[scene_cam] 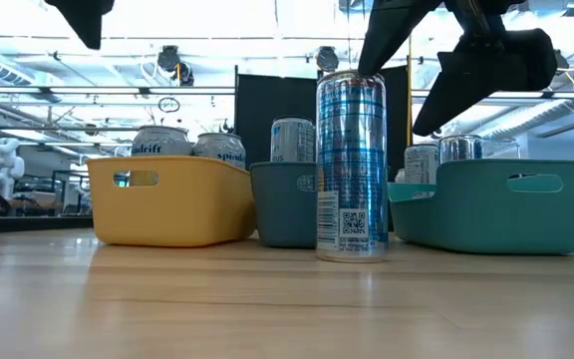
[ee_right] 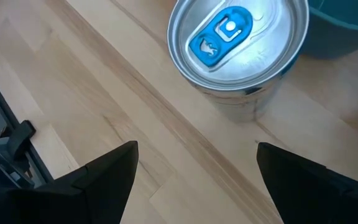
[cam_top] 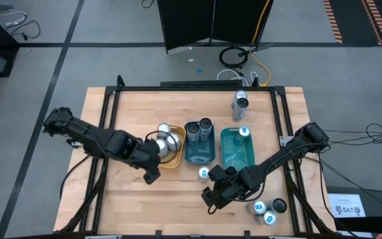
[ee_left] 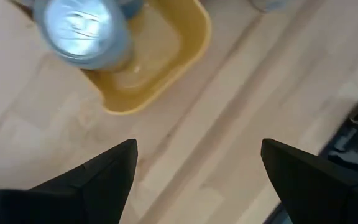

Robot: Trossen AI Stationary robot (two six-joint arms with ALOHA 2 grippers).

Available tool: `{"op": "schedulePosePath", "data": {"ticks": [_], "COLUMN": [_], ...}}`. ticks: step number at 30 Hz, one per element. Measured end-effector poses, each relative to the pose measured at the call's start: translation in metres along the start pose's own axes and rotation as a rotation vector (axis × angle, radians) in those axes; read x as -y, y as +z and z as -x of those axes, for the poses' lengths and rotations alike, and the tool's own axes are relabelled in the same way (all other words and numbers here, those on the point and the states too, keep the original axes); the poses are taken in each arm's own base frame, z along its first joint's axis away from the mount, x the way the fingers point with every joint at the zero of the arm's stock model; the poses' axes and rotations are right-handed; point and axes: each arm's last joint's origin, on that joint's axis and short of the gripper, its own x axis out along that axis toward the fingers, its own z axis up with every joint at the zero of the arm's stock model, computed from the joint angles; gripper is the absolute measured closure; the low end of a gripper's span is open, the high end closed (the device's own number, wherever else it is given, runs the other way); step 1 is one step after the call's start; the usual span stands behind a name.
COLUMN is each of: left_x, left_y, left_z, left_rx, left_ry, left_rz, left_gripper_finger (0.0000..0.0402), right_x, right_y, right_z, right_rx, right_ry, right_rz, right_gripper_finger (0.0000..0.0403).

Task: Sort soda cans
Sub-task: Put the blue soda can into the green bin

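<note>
A tall silver can with blue markings and a blue tab [cam_top: 204,173] [ee_right: 238,43] [scene_cam: 351,165] stands upright on the table, near the trays. My right gripper [cam_top: 214,192] [ee_right: 196,146] hovers open above the table just on the near side of it, touching nothing. My left gripper [cam_top: 152,169] [ee_left: 197,146] is open above bare wood at the near corner of the yellow tray [cam_top: 171,159] [ee_left: 166,68], which holds three silver cans [cam_top: 166,136] [ee_left: 82,31]. The dark teal tray [cam_top: 197,156] holds two dark-topped cans [cam_top: 200,129]. The light teal tray [cam_top: 234,156] holds one blue-tabbed can [cam_top: 244,131].
Two silver cans [cam_top: 240,103] stand near the far edge of the table. Three more cans [cam_top: 268,211] stand by the near right corner, close under my right arm. A black frame [cam_top: 197,88] runs around the tabletop. Bare wood lies near the table's left and near-middle parts.
</note>
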Motion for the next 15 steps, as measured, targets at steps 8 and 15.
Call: {"op": "schedulePosePath", "data": {"ticks": [8,15], "left_x": [0.016,0.023], "left_y": [-0.014,-0.019], "left_z": [0.002,0.003], "left_rx": [0.031,0.074], "left_ry": [-0.081,-0.104], "left_rz": [-0.067,-0.025], "left_gripper_finger": [0.0052,0.0052], "right_x": [-0.001,-0.011], "right_y": [0.000,0.006], "right_z": [0.000,0.000], "right_rx": [0.004,0.076], "right_ry": [0.010,0.106], "right_rz": [-0.024,-0.093], "right_gripper_finger": [0.0082,0.0082]}}
